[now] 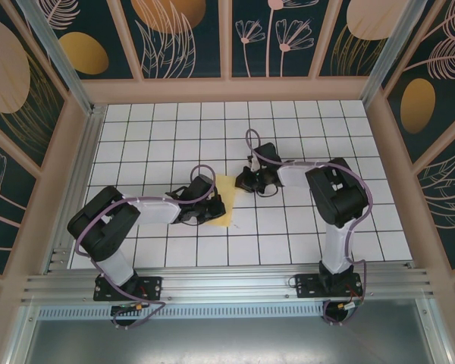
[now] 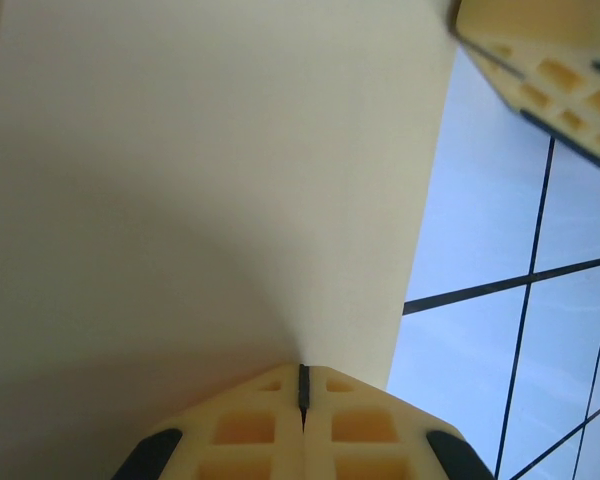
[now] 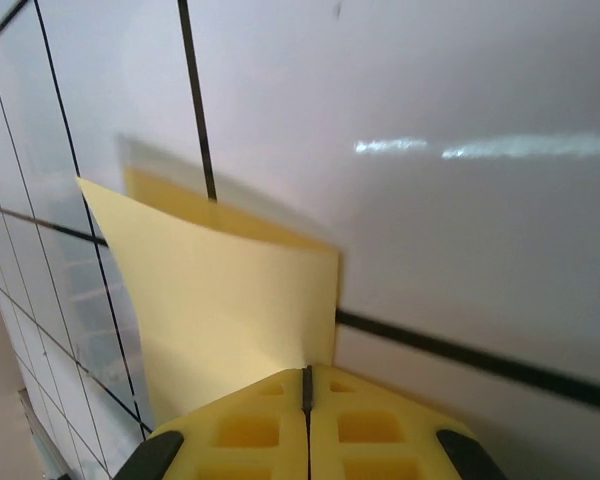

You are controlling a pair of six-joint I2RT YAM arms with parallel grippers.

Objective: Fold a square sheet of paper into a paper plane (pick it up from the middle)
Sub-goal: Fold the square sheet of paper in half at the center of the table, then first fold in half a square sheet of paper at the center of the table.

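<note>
Though left gripper and right gripper each pressed down on the square sheet of paper, folding looked barely begun.

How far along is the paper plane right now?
Done: the square sheet of paper has been folded over, with the left gripper and right gripper both pressing down on it. In hand: it is held bowed between them, down on the tiled table. Left: no pointed nose shows, so most of the folding seems to lie ahead.
</note>
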